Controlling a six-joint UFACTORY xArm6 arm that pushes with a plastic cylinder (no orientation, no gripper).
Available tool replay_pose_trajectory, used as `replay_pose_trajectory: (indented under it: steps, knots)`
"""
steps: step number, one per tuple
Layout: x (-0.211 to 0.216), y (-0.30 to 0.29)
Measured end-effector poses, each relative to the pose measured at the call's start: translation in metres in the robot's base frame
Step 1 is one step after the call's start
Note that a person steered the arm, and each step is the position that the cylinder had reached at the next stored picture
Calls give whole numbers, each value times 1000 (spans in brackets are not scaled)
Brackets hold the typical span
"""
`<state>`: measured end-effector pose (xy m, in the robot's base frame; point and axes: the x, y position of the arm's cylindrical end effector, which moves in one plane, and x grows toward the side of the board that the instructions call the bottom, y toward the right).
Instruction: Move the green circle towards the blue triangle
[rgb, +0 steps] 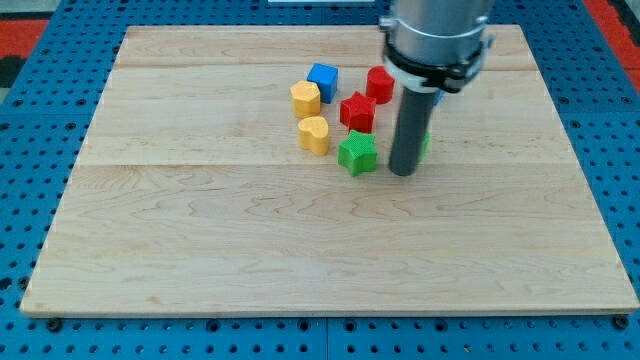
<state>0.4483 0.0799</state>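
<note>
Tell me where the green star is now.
The green star lies near the board's middle, just left of my tip, below the red star and right of the yellow heart.

Green block (424, 146) mostly hidden behind the rod, shape indeterminate; blue block (440, 97) barely visible behind the arm.

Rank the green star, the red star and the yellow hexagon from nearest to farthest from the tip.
From my tip:
1. Green star, just to its left in the view.
2. Red star, up and left.
3. Yellow hexagon, farthest, at the cluster's left edge.
</note>
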Motion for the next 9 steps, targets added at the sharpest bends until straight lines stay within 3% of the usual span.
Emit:
replay_pose_trajectory:
  steps: [1,5,7,9]
  knots:
    - [-31,3]
    - [-69,-4]
    - [-67,-8]
    - [-24,16]
